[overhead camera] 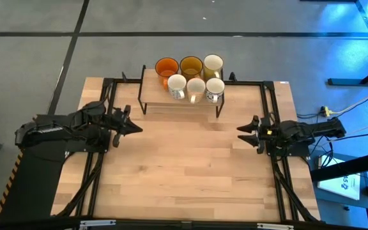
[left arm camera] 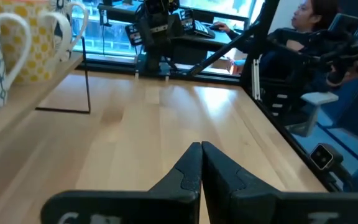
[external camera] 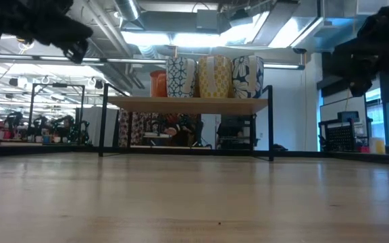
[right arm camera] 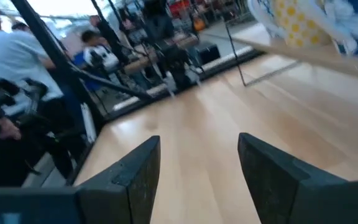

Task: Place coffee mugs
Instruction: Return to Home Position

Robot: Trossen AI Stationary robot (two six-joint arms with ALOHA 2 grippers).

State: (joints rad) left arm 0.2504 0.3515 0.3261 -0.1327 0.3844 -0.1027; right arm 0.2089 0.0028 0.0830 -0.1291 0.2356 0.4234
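Observation:
Six coffee mugs stand upright in two rows on a small raised wooden shelf (overhead camera: 181, 102) at the table's far side. The back row is orange (overhead camera: 166, 66), amber-brown (overhead camera: 190, 66) and cream-yellow (overhead camera: 212, 64). The front row is three white patterned mugs (overhead camera: 176, 86) (overhead camera: 195, 89) (overhead camera: 214, 90). In the low view their patterned sides (external camera: 215, 76) show on the shelf top. My left gripper (overhead camera: 135, 127) (left arm camera: 201, 154) hovers shut above the table's left part, pointing right. My right gripper (overhead camera: 241, 132) (right arm camera: 199, 148) hovers open above the right part, pointing left. Neither touches anything.
The shelf stands on thin black legs (external camera: 271, 121) with open space beneath. A bare stretch of wooden table (overhead camera: 190, 166) lies between the grippers and toward the near edge. Black frame rails (overhead camera: 275, 160) run along both table sides. People (left arm camera: 309, 25) (right arm camera: 5, 56) sit beyond the table.

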